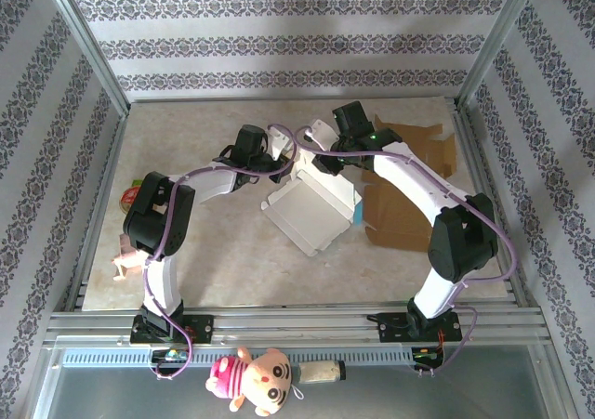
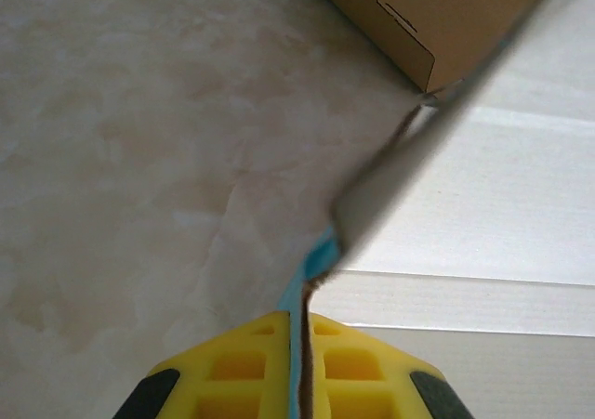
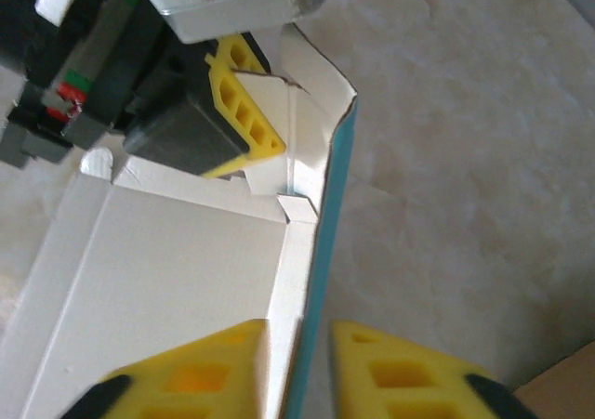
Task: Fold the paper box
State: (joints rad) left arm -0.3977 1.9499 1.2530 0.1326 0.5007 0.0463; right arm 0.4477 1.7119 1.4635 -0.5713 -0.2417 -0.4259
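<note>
Fig. 1. The paper box lay open at the centre of the table. My left gripper clamped 1 blue-edged flap. My right gripper straddled a side wall, jaws narrowly apart.

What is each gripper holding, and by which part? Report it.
Left gripper is shut on the paper box, pinching a wall's edge. Right gripper straddles a wall edge; whether it grips cannot be told.

the paper box is set midway on the table, flat cardboard laid to its right (partly behind); the left gripper and right gripper are placed at its far edge.
</note>
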